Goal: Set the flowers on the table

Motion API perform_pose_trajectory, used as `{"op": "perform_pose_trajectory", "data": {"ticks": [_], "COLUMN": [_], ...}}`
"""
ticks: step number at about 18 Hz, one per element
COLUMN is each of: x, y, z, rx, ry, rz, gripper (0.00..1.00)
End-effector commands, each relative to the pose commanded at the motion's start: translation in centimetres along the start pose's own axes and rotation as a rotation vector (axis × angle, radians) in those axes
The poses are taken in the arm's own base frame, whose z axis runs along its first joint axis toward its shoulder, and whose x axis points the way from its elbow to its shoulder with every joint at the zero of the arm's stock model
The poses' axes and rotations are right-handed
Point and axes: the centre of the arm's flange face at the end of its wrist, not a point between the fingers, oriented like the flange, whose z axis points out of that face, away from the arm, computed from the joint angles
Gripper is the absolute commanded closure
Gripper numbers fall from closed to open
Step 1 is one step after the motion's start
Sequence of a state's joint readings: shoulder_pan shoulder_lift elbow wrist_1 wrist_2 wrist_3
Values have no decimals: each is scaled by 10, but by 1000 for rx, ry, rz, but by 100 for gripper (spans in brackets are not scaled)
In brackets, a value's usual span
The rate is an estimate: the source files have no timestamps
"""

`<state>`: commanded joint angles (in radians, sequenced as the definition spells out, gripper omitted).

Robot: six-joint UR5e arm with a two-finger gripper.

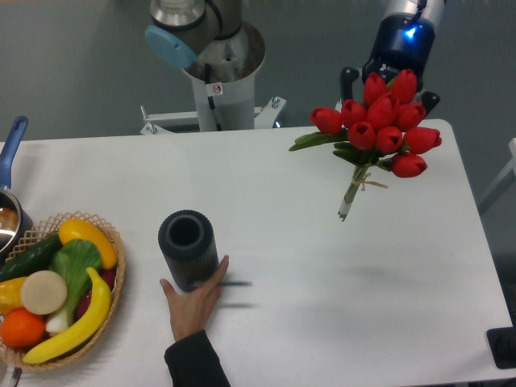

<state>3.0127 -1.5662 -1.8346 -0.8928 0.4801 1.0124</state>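
A robot gripper (385, 81) holds the flowers (379, 121) above the far right part of the table (322, 266), its dark fingers (348, 81) showing on either side of the red heads. The blooms hide the fingertips, but the jaws are clamped on the bunch. The tulips tilt, heads up toward the arm (403, 36) and stems pointing down and to the left, with the pale string (367, 184) knotted just below the blooms. The stem tips are clear of the tabletop.

At the near left edge, a wicker basket (113, 294) holds a banana (76, 322), a yellow pepper (85, 235), an orange (20, 329), a cucumber (28, 256), a leafy green vegetable (72, 266) and a pale round slice (43, 292). Just behind it, a pot (10, 222) with a blue handle sits at the table's left edge, partly cut off; brownish contents show inside.

Near the middle, a person's hand (195, 302) is held against the side of a dark ribbed cylinder (188, 246) that stands upright with its open top showing a hollow interior.
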Motion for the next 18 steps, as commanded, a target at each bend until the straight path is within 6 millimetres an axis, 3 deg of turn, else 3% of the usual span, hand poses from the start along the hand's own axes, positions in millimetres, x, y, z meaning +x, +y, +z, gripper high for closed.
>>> {"op": "perform_pose_trajectory", "data": {"ticks": [6,12,18], "x": [2,3,23], "y": [-3,1,-2], "z": [0,-8,-2], "rx": [-15,-182,-403], "ry": [-9,-127,-244], "rz": [6,28,99], "gripper": [57,57,57]}}
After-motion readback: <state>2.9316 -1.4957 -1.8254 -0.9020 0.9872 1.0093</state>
